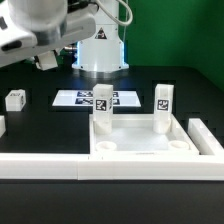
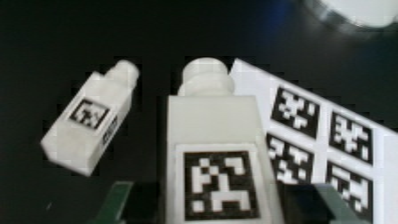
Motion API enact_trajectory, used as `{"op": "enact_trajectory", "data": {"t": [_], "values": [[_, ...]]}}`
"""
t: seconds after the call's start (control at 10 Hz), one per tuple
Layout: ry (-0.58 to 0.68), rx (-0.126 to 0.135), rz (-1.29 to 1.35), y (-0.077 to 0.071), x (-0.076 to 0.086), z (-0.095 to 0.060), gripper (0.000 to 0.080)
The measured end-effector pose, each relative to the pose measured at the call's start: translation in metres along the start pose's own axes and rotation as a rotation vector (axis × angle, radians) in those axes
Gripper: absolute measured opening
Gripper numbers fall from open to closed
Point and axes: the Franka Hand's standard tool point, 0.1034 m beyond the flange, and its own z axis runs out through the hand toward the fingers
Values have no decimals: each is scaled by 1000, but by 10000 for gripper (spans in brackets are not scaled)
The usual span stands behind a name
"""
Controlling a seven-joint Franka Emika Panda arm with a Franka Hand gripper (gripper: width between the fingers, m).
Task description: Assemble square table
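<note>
- Above the black table, toward the exterior view's left: gripper (image 2: 210, 208), jaws partway apart, clamped on the tagged end of a small white plastic leg block (image 2: 217, 140). Its peg end points away from the fingers.
- Below it: second white leg block (image 2: 98, 115) lies tilted on the table, near the marker board (image 2: 329, 125).
- Near centre: large white plastic square tray-like top (image 1: 140, 148). A third white leg (image 1: 102, 100) and a fourth white leg (image 1: 163, 98) stand upright at its far corners.
- Handling, my judgement: the leg is light, rigid and smooth, so it may slip. Grip the flat sides and leave the peg free for a near socket.
</note>
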Motion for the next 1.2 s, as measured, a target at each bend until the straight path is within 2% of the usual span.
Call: {"op": "enact_trajectory", "data": {"t": [0.2, 0.3, 0.4, 0.5, 0.6, 0.7, 0.9, 1.0, 1.1, 1.2], "values": [[148, -12, 3, -12, 3, -64, 296], [225, -8, 70, -32, -1, -94, 296], [308, -17, 136, -50, 0, -121, 296], [372, -31, 162, -50, 5, -135, 296], [435, -58, 143, -43, 7, -133, 296], [484, -65, 147, -42, 6, -132, 296], [599, -97, 153, -40, 10, -134, 296], [718, -105, 191, -46, 33, -126, 296], [768, -113, 248, -70, 55, -127, 296], [846, -121, 305, -88, 79, -146, 296]]}}
